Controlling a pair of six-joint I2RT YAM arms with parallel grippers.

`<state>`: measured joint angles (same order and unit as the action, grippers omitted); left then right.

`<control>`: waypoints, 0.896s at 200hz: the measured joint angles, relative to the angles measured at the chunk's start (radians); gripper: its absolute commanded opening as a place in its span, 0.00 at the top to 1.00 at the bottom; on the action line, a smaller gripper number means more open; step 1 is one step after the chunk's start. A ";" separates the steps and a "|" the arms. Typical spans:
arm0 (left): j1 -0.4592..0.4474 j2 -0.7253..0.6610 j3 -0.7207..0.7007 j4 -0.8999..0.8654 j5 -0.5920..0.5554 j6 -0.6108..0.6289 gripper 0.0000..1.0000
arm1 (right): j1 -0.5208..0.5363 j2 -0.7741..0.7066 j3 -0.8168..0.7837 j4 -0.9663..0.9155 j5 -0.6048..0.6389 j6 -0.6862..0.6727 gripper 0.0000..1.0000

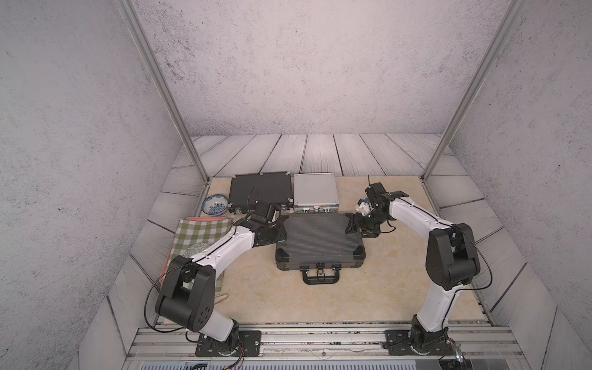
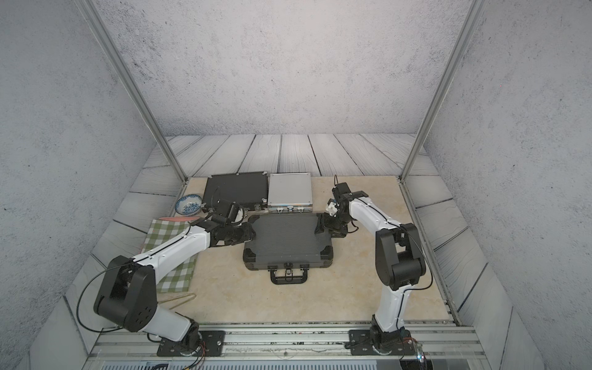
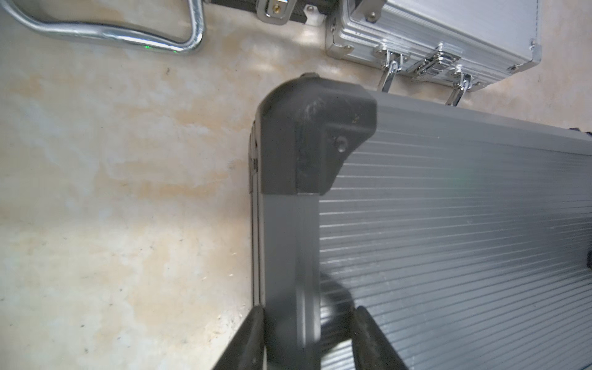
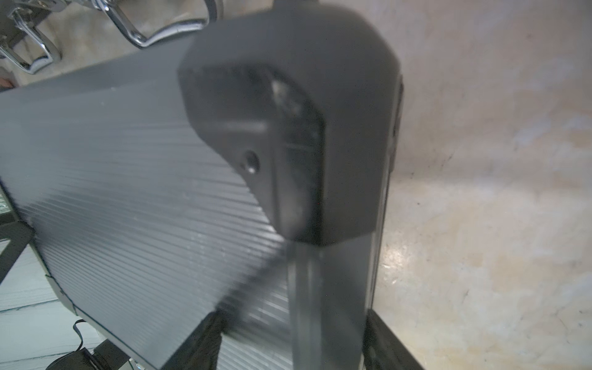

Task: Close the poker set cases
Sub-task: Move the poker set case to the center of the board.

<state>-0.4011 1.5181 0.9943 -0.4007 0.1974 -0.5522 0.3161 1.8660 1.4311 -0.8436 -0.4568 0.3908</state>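
Note:
The larger ribbed dark-grey case (image 1: pixel 320 238) (image 2: pixel 285 237) lies mid-table with its lid down and its handle towards me. My left gripper (image 1: pixel 279 230) (image 3: pixel 307 310) is partly shut and straddles its left side rim near the far black corner (image 3: pixel 307 141). One finger rests against the outer wall, the other over the ribbed top. My right gripper (image 1: pixel 350 226) (image 4: pixel 293 315) is open and straddles the right rim in the same way; that view is blurred. Behind it lie the black flat case (image 1: pixel 261 192) and the silver case (image 1: pixel 315 192) (image 3: pixel 448 38), both with lids down.
A blue-and-white bowl (image 1: pixel 215 205) sits left of the black case. A green checked cloth (image 1: pixel 198 237) lies under my left arm, and a bent metal rod (image 2: pixel 182 299) is near its front edge. Frame posts stand at the far table corners.

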 measured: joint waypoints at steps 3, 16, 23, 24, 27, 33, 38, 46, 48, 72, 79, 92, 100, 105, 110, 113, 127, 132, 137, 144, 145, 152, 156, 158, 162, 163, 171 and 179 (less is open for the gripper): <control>0.001 -0.001 -0.001 0.000 0.000 0.000 0.56 | 0.002 0.000 0.000 0.002 0.000 -0.001 0.30; 0.003 -0.004 -0.002 0.001 0.000 0.004 0.56 | 0.008 -0.002 0.001 0.003 0.009 -0.003 0.29; 0.003 -0.005 -0.003 0.001 0.000 0.005 0.56 | 0.010 -0.006 0.001 0.002 0.014 -0.006 0.28; 0.003 -0.005 -0.003 0.001 -0.001 0.006 0.56 | 0.010 -0.006 0.001 0.002 0.015 -0.006 0.28; 0.003 -0.005 -0.003 0.000 -0.001 0.006 0.56 | 0.011 -0.008 0.001 0.002 0.016 -0.008 0.28; 0.003 -0.006 -0.004 0.001 -0.001 0.007 0.56 | 0.011 -0.010 0.000 0.002 0.018 -0.011 0.28; 0.003 -0.007 -0.004 0.001 -0.002 0.009 0.56 | 0.011 -0.011 0.000 0.002 0.019 -0.014 0.28; 0.003 -0.008 -0.004 0.001 -0.003 0.012 0.56 | 0.011 -0.014 -0.001 0.001 0.021 -0.019 0.27; 0.003 -0.008 -0.004 0.001 -0.003 0.012 0.56 | 0.011 -0.014 -0.001 0.001 0.021 -0.022 0.27; 0.003 -0.010 -0.004 -0.002 -0.006 0.020 0.54 | 0.009 -0.021 -0.002 -0.006 0.025 -0.039 0.25; 0.002 -0.011 -0.003 -0.003 -0.007 0.024 0.54 | 0.006 -0.023 -0.002 -0.008 0.024 -0.045 0.25; 0.000 -0.010 0.003 -0.012 -0.011 0.033 0.53 | -0.001 -0.024 -0.002 -0.017 0.020 -0.056 0.25; -0.002 -0.010 0.009 -0.024 -0.014 0.040 0.52 | -0.007 -0.026 -0.001 -0.028 0.013 -0.060 0.25; -0.005 -0.010 0.014 -0.037 -0.018 0.047 0.52 | -0.010 -0.029 -0.001 -0.039 0.007 -0.063 0.26; -0.009 -0.010 0.021 -0.051 -0.023 0.052 0.52 | -0.017 -0.034 0.000 -0.051 0.003 -0.064 0.26; -0.013 -0.010 0.026 -0.061 -0.027 0.056 0.52 | -0.021 -0.039 0.000 -0.059 0.003 -0.064 0.26; -0.025 -0.010 0.050 -0.111 -0.045 0.074 0.52 | -0.031 -0.067 0.008 -0.094 0.008 -0.068 0.28; -0.029 -0.010 0.061 -0.130 -0.051 0.081 0.52 | -0.035 -0.079 0.016 -0.107 0.014 -0.070 0.29; -0.034 -0.010 0.074 -0.152 -0.053 0.086 0.52 | -0.038 -0.091 0.024 -0.117 0.021 -0.070 0.30; -0.039 -0.012 0.092 -0.176 -0.053 0.095 0.52 | -0.040 -0.110 0.041 -0.129 0.032 -0.071 0.31; -0.040 -0.012 0.095 -0.181 -0.054 0.097 0.53 | -0.041 -0.114 0.045 -0.131 0.036 -0.071 0.31; -0.047 -0.015 0.115 -0.199 -0.053 0.104 0.53 | -0.043 -0.133 0.061 -0.138 0.050 -0.070 0.32; -0.051 -0.018 0.126 -0.208 -0.052 0.109 0.53 | -0.043 -0.145 0.071 -0.142 0.058 -0.069 0.33; -0.053 -0.020 0.132 -0.213 -0.052 0.111 0.54 | -0.043 -0.151 0.076 -0.143 0.064 -0.070 0.34; -0.056 -0.024 0.143 -0.222 -0.052 0.115 0.54 | -0.044 -0.160 0.083 -0.146 0.072 -0.067 0.35; -0.057 -0.025 0.145 -0.224 -0.052 0.116 0.54 | -0.045 -0.164 0.086 -0.147 0.073 -0.067 0.36; -0.062 -0.039 0.167 -0.240 -0.052 0.127 0.55 | -0.046 -0.186 0.100 -0.151 0.087 -0.064 0.39; -0.068 -0.056 0.182 -0.251 -0.052 0.134 0.56 | -0.047 -0.207 0.113 -0.153 0.095 -0.064 0.43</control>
<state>-0.4686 1.4616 1.1763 -0.6521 0.1452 -0.4183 0.2691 1.6592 1.5440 -0.9962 -0.3622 0.3264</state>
